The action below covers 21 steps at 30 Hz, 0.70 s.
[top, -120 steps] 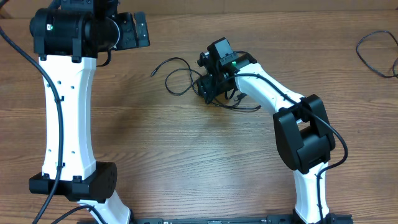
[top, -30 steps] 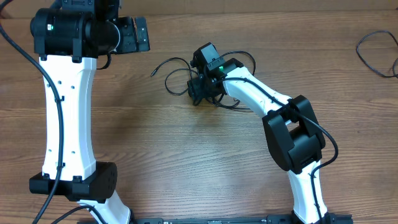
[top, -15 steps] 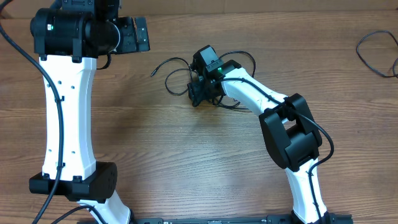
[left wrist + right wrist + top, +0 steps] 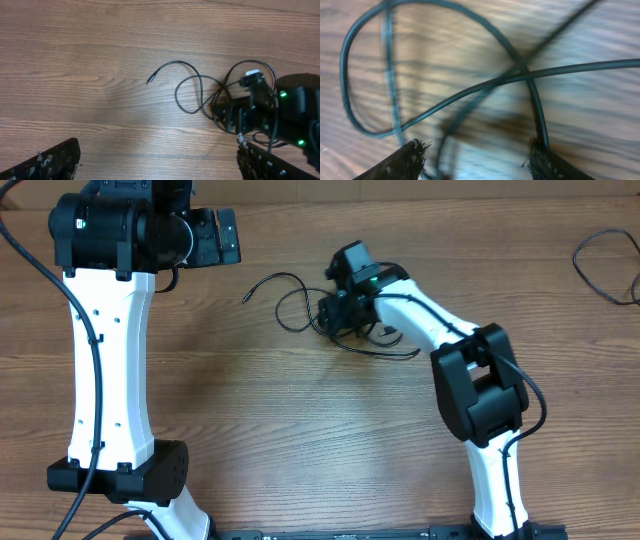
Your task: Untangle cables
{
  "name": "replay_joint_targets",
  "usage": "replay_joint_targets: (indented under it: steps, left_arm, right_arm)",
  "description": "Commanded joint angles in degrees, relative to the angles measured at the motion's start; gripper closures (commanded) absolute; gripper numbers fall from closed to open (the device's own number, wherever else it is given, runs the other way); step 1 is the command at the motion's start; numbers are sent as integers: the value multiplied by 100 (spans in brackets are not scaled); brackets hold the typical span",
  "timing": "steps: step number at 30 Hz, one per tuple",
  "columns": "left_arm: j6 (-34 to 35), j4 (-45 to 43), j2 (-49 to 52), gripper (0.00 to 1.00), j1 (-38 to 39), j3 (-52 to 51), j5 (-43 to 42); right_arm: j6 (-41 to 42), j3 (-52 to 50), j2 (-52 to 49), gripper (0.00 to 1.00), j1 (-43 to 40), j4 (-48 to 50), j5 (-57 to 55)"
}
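Cables (image 4: 522, 75) cross ahead of my right gripper (image 4: 475, 150), fingers apart, left gripper (image 4: 157, 150) open but high above the table; closing here could pinch both strands and tighten the knot.

I see a wood-grain table (image 4: 300, 430) | on it, in the far half near the middle: black cable tangle (image 4: 175, 62), loose loops, one free end pointing toward the left edge | far right corner: second black cable (image 4: 577, 250), looped, running off the right edge
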State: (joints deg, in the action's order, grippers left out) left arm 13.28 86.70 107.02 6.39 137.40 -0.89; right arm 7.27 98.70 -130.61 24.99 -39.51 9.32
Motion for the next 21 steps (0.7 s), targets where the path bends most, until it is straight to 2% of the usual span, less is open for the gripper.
replay_joint_targets:
  steps: [1, 21]
  left_arm:
    - [-133, 4, 57, 0, 39, 22, -20]
    - [-155, 4, 57, 1, 39, 22, -15]
  right_arm:
    - [2, -90, -391, 34, -144, -105, -42]
    - [48, -90, -398, 37, 321, -76, 186]
